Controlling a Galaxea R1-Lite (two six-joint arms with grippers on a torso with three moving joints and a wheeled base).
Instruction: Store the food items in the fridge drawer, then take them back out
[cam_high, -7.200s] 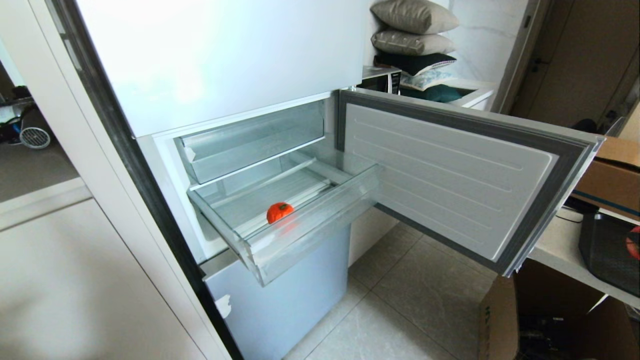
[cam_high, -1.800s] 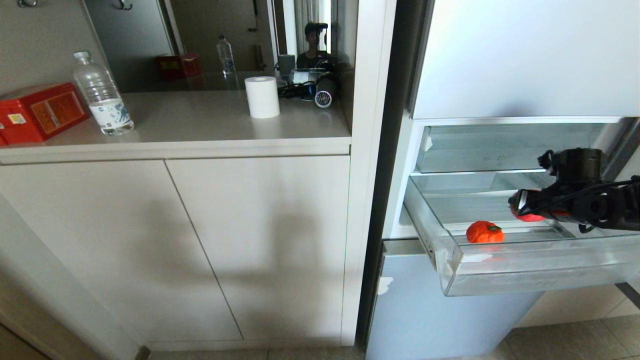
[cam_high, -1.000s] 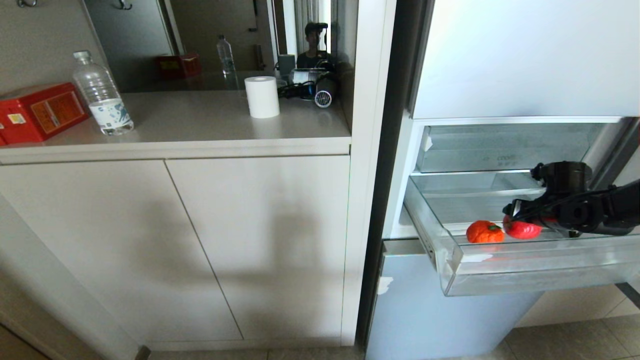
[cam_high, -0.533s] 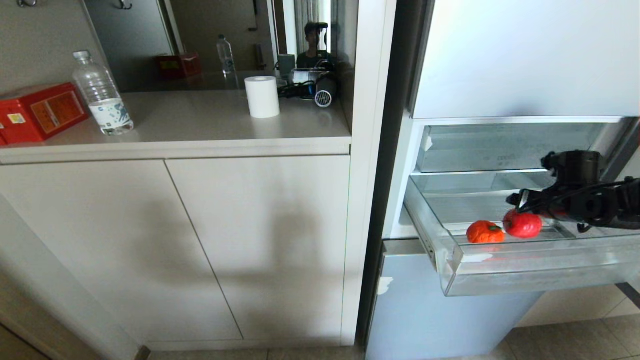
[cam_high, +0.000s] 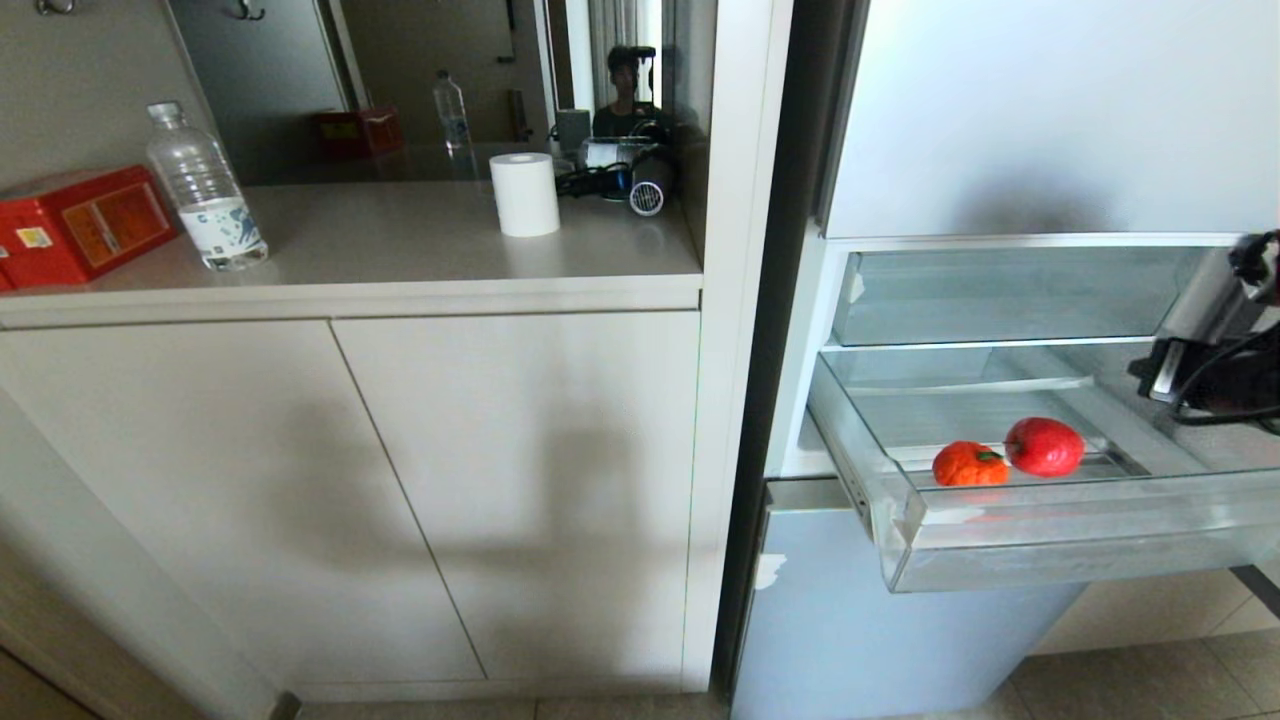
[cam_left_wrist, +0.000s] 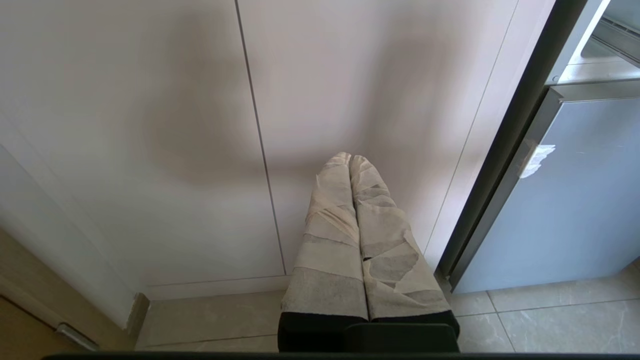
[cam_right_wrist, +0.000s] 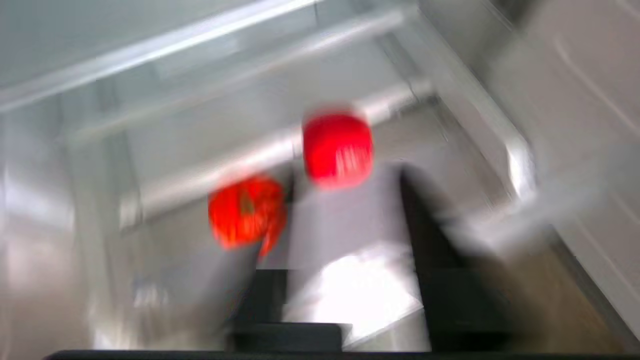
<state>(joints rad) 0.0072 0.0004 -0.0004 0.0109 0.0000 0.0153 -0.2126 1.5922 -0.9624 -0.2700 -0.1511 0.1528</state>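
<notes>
Two food items lie side by side in the pulled-out fridge drawer (cam_high: 1050, 545): an orange-red fruit with a green stem (cam_high: 968, 465) (cam_right_wrist: 245, 210) and a smooth red fruit (cam_high: 1044, 446) (cam_right_wrist: 337, 149). My right gripper (cam_high: 1160, 370) (cam_right_wrist: 345, 200) hangs at the head view's right edge, above and to the right of the fruits, clear of both. Its fingers stand apart with nothing between them. My left gripper (cam_left_wrist: 350, 159) is parked low in front of a cabinet door, its taped fingers pressed together and empty.
A shallower clear tray (cam_high: 1000, 295) sits above the drawer and a pale blue panel (cam_high: 880, 640) below it. Left of the fridge, a counter (cam_high: 400, 280) holds a water bottle (cam_high: 205, 190), a red box (cam_high: 80, 225) and a paper roll (cam_high: 524, 194). A person is reflected in the mirror (cam_high: 628, 90).
The right gripper set the red fruit down beside the orange-red one, let go, then drew up and away to the right. The left arm has not moved.
</notes>
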